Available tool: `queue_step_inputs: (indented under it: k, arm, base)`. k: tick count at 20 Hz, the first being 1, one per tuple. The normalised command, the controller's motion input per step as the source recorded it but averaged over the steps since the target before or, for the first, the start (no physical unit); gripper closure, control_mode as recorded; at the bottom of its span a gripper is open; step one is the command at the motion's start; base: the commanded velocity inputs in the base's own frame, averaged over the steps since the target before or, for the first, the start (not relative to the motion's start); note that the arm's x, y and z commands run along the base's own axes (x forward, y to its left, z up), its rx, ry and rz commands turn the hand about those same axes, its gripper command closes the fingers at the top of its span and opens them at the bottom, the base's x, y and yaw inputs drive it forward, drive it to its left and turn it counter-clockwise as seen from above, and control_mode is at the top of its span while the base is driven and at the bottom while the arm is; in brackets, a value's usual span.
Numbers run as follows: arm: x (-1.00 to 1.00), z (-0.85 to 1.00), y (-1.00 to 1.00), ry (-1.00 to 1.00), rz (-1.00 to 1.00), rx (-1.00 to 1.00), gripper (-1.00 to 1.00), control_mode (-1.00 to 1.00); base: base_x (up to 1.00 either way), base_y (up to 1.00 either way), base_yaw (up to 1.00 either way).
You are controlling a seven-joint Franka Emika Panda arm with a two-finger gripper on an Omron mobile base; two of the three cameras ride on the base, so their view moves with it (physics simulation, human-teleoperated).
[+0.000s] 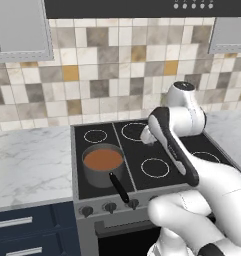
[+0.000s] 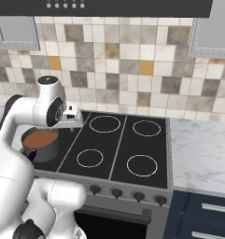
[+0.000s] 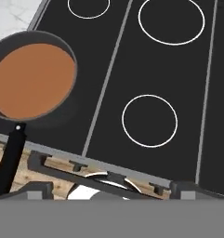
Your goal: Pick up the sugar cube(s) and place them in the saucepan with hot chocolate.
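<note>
The saucepan with hot chocolate [image 1: 103, 162] is a dark grey pot of reddish-brown liquid on the stove's front-left burner. Its black stick handle [image 1: 119, 187] points toward the stove's front edge. It also shows in the right base view [image 2: 40, 140] and at the upper left of the hand view [image 3: 32, 81]. My gripper [image 3: 112, 190] hangs high over the middle of the cooktop, to the right of the pan and well above it, looking down. Its fingers [image 3: 39, 189] stand wide apart with nothing between them. The hand [image 2: 73, 122] is partly hidden by my own arm. The sugar cubes are out of view.
The black cooktop [image 1: 157, 145] has six ringed burners, with a row of knobs [image 2: 116, 192] along its front. Marble counter lies to the left [image 1: 27, 160] and right [image 2: 202, 149]. Tiled wall, upper cabinets and a hood stand behind.
</note>
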Motion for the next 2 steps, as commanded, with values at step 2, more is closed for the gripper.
queue_step_inputs:
  k: [2]
  arm:
    - [-0.51, 0.00, -0.65, 0.00, -0.26, 0.08, -1.00, -1.00]
  base:
    - [0.00, 0.00, 0.00]
